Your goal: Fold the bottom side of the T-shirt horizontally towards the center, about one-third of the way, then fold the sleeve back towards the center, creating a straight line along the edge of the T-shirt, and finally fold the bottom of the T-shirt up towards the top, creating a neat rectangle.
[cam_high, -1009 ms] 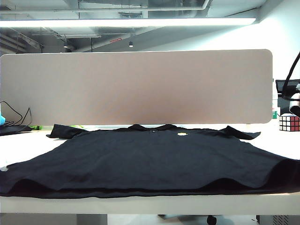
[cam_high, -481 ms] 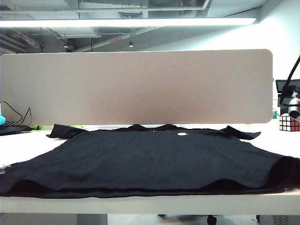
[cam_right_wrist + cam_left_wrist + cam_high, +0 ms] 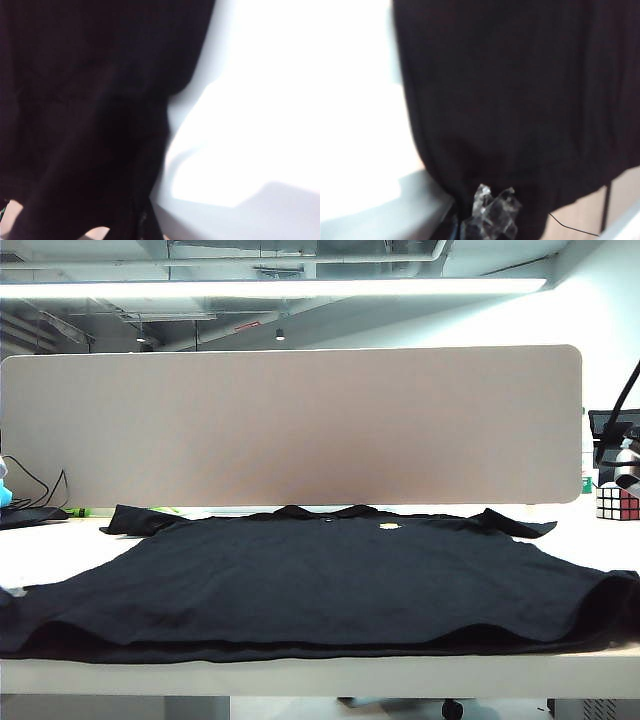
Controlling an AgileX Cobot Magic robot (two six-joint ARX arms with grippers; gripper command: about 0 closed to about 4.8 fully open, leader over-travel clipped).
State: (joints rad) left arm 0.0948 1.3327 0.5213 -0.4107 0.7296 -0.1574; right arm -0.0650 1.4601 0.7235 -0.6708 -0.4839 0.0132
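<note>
Figure: start of the first fold, seen from the exterior camera and both wrist cameras. I find the T-shirt (image 3: 330, 575) spread flat on the white bench (image 3: 320, 676), collar at the far side against the beige partition (image 3: 290, 425), the pale yellow chest mark (image 3: 388, 527) right of centre. The bottom of the T-shirt (image 3: 300, 648) runs along the near bench edge, its long axis left to right across the exterior view, and it bulges up slightly at both ends.

Left wrist view: the left end effector (image 3: 490, 217) sits at the shirt's edge near one hem corner, its clear fingertips (image 3: 485, 200) pressed together into the black cloth; I read it as closed on the fabric, with bare bench just beside it. Right wrist view: the right end effector (image 3: 142, 222) is almost lost under dark cloth at the opposite corner; I cannot see its fingers plainly, but I take it as closed, and the cloth draped over it suggests it grips the shirt. Neither end effector shows clearly in the exterior view.

The relation that matters: the shirt body lies beyond both end effectors, toward the partition, and each arm is nearest its own hem end. I judge the coming move needs both to lift and carry together, keeping the hem taut and parallel to the bench edge. Both arms reach low, wrists angled inward over the fabric
</note>
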